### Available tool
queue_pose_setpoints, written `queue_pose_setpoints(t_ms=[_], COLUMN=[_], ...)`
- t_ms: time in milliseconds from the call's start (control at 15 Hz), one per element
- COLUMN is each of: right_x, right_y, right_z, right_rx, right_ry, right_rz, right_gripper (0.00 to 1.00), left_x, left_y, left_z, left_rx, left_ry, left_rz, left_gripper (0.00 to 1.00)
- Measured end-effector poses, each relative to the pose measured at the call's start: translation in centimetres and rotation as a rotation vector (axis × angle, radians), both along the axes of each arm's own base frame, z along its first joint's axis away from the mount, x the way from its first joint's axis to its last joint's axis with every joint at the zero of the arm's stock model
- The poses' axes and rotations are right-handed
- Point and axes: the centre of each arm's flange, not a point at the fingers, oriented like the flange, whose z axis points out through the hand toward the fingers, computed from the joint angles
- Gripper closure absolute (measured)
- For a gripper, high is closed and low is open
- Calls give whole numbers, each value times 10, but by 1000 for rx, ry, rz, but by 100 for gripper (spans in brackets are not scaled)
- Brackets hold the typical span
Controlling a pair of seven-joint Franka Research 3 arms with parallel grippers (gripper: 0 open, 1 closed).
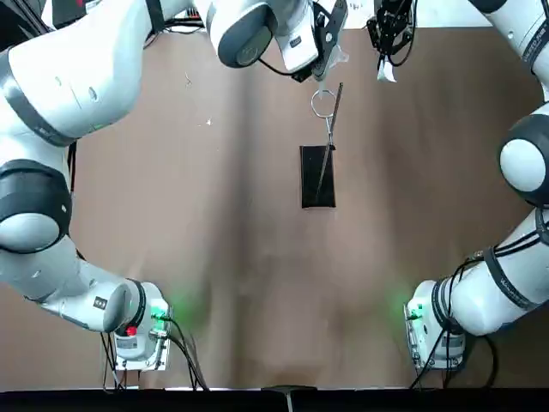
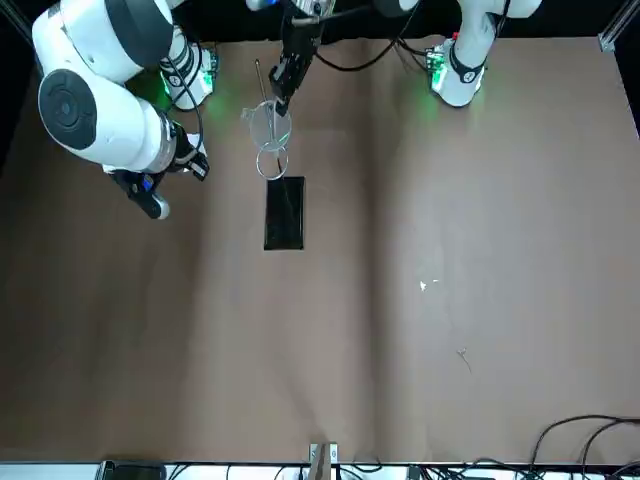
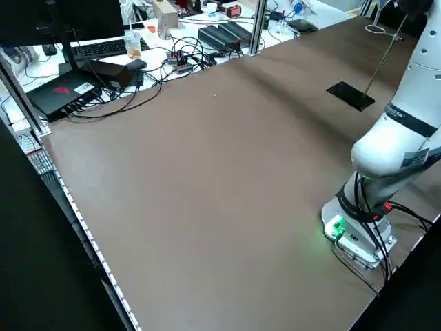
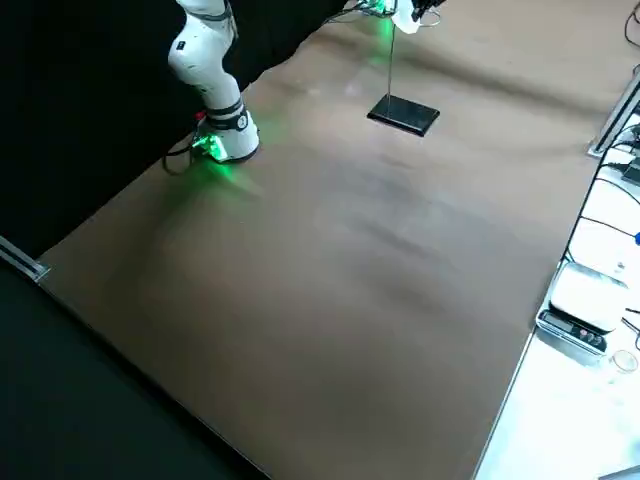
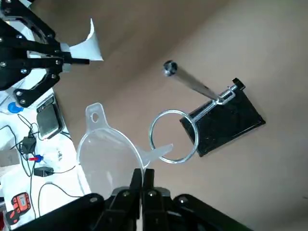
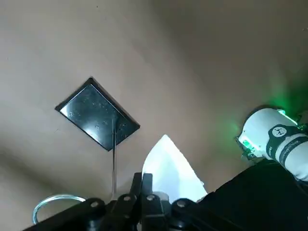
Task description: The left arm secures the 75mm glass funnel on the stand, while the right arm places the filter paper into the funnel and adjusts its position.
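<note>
Top view: stand (image 1: 317, 176) a little beyond the middle of the brown surface (image 1: 214, 257), toward the far edge; black base flat, rod leaning up to an empty ring (image 1: 322, 104). Left pincer (image 1: 330, 36) above the ring near the far edge, glass funnel (image 1: 333, 60) barely readable beneath it. Right pincer (image 1: 390, 39) just beside, to the right, clenched on a white scrap of filter paper (image 1: 386, 71); upper parts of both arms cut off by the frame.

Front view: funnel (image 2: 268, 125) as a faint clear disc held above the ring (image 2: 271, 164), not seated in it. Right pincer partly masked by its own arm.

Left side and right side views: stand tiny near the far corner; pincers mostly cropped.

Left wrist view: left pincer (image 5: 143, 180) clenched on the funnel (image 5: 108, 151) at its rim, bowl empty, stem tip over the ring (image 5: 173, 136). Filter paper (image 5: 87, 45) in the other pincer, well apart.

Right wrist view: right pincer (image 6: 142, 185) closed on the folded filter paper (image 6: 171, 168); stand's ring cut off at the picture's edge.
</note>
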Motion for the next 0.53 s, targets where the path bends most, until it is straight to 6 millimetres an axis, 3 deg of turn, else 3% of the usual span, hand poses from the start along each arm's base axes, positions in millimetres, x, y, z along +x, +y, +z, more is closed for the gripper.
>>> queue_pose_setpoints(t_ms=[533], right_x=[-3], right_y=[8], right_z=[1], right_rx=[38], right_ry=[17], right_rz=[-11], right_gripper=[99], left_x=[-1], left_y=[-18], left_z=[-34], left_rx=[7], left_ry=[2], left_rz=[-25], left_gripper=[97])
